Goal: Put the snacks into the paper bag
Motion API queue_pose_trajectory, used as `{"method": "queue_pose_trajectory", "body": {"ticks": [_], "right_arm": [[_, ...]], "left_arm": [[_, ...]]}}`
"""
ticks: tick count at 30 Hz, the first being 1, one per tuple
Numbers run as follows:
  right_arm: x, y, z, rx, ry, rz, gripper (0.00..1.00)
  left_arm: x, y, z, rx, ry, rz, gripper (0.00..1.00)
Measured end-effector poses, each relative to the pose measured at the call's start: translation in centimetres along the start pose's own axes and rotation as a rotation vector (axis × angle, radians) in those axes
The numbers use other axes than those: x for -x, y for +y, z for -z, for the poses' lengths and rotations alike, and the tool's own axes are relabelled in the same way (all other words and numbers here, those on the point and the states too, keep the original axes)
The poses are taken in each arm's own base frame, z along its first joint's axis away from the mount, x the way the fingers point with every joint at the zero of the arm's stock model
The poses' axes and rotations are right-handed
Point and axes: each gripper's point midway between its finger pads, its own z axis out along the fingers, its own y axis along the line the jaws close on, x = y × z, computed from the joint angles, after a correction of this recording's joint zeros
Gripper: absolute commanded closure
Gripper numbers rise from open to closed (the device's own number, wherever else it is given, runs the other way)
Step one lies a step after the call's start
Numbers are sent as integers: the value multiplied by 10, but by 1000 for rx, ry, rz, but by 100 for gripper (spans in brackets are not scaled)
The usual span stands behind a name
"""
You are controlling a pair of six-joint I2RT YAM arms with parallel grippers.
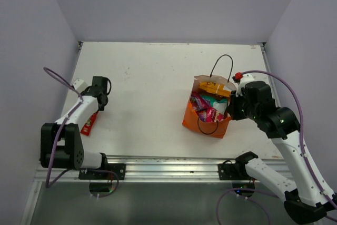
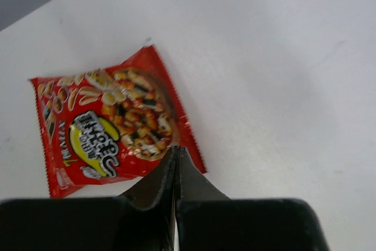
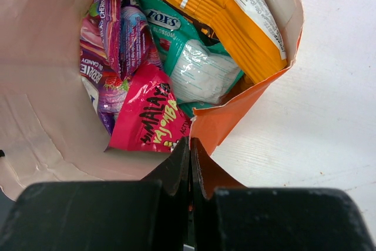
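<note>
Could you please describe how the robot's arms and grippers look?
Both the left arm and right arm have white links with black joints, and a purple cable loops along each. The right arm carries a red cap near its wrist and green lights on its joints. The left gripper and right gripper have black fingers tapering to thin tips.

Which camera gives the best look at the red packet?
Left wrist: the red packet fills much of the frame, its print clear. Top external shows it as a small red strip beside the left arm. Right wrist looks into the bag and misses it.
</note>
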Motion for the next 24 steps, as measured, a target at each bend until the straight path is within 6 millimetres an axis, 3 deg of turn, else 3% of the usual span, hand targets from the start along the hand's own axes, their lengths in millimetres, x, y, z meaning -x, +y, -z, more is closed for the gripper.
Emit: {"method": "queue_pose_trajectory", "body": {"ticks": [2, 4, 7, 10, 12, 15, 20, 21, 22, 24], "right_arm": [[0, 0, 0, 1, 1, 0, 100], [0, 0, 0, 2, 0, 0, 100], [0, 1, 0, 4, 1, 0, 100], [0, 1, 0, 4, 1, 0, 100], [0, 1, 0, 4, 1, 0, 100], [0, 1, 0, 5, -1, 0, 100], [0, 1, 3, 7, -10, 0, 100], [0, 1, 3, 7, -10, 0, 100], [-1, 0, 4, 7, -11, 0, 100], [-2, 0, 5, 6, -10, 0, 100]], "left_arm": [[24, -16, 18, -85, -24, 39, 100], [60, -39, 49, -207, -78, 98, 100], [111, -81, 124, -446, -176, 180, 100], [131, -114, 218, -714, -215, 219, 100], [131, -114, 240, -768, -214, 235, 100], [122, -99, 219, -689, -217, 247, 98], [73, -60, 117, -398, -138, 175, 39], [63, -48, 98, -335, -117, 159, 11], [53, -34, 80, -270, -98, 145, 1], [42, -19, 65, -211, -75, 145, 0]]}}
